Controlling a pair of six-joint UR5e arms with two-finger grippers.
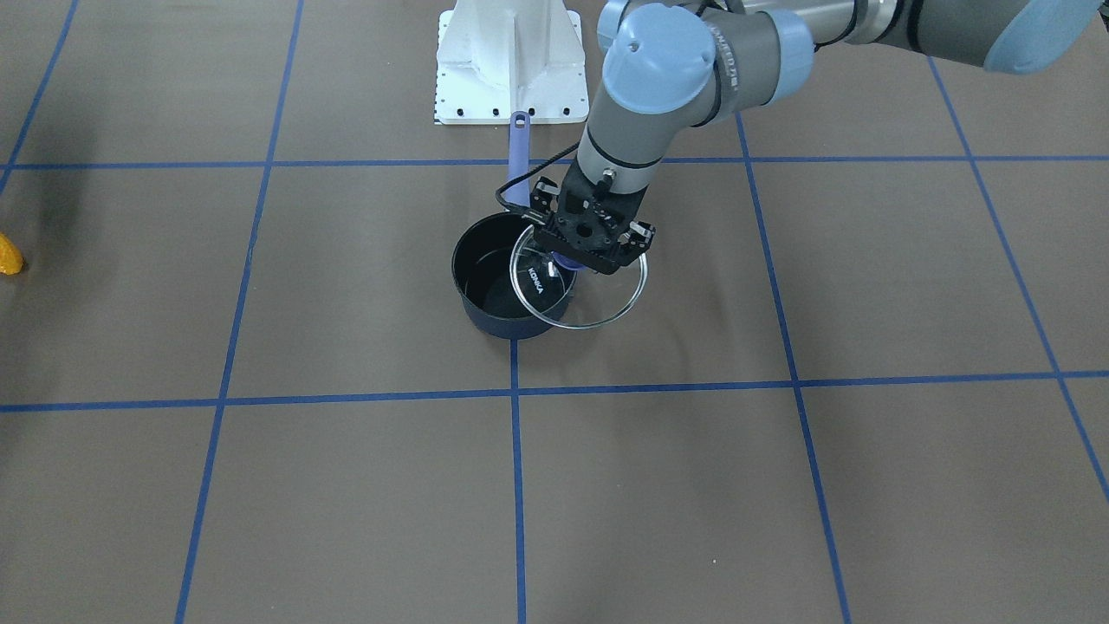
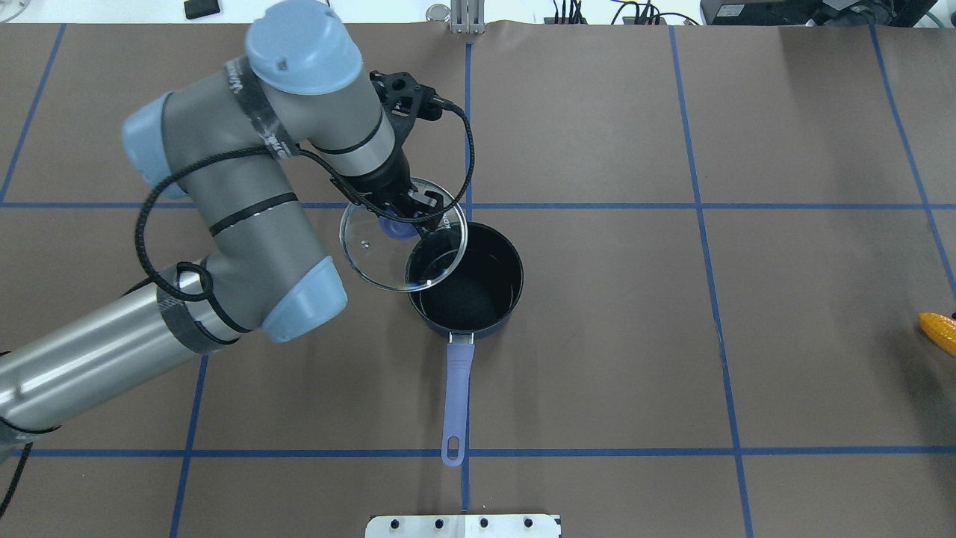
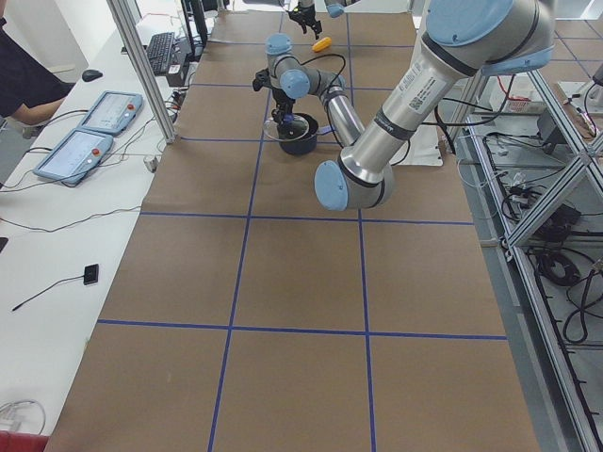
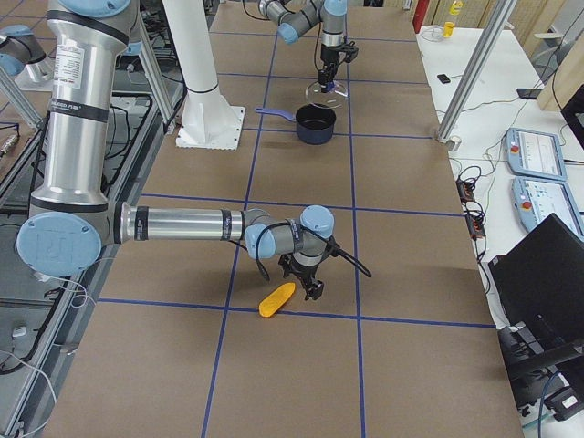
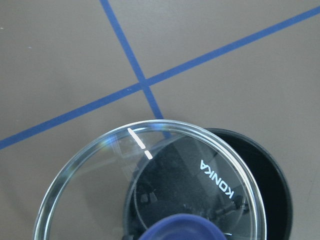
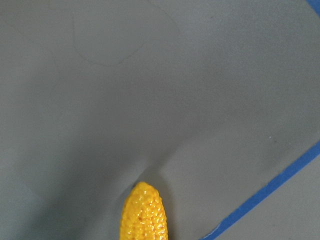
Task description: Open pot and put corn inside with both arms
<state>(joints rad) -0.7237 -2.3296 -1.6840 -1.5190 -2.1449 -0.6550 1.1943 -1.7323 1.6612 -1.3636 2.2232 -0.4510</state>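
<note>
The dark navy pot (image 2: pixel 478 295) stands open at the table's middle, its periwinkle handle (image 2: pixel 456 396) pointing toward the robot's base. My left gripper (image 2: pixel 399 220) is shut on the blue knob of the round glass lid (image 2: pixel 370 250). It holds the lid raised and shifted to the pot's left, still overlapping the rim. The lid (image 5: pixel 150 165) and the pot (image 5: pixel 272 172) also show in the left wrist view. The yellow corn (image 4: pixel 276 298) lies on the table far to the right. My right gripper (image 4: pixel 310 290) hovers just beside it; it is open. The right wrist view shows the corn's tip (image 6: pixel 144 212).
The white base mount (image 1: pixel 507 61) stands behind the pot's handle. Blue tape lines cross the brown table cover. The corn (image 2: pixel 939 332) sits at the overhead view's right edge. Operator panels and cables lie off the table's far side.
</note>
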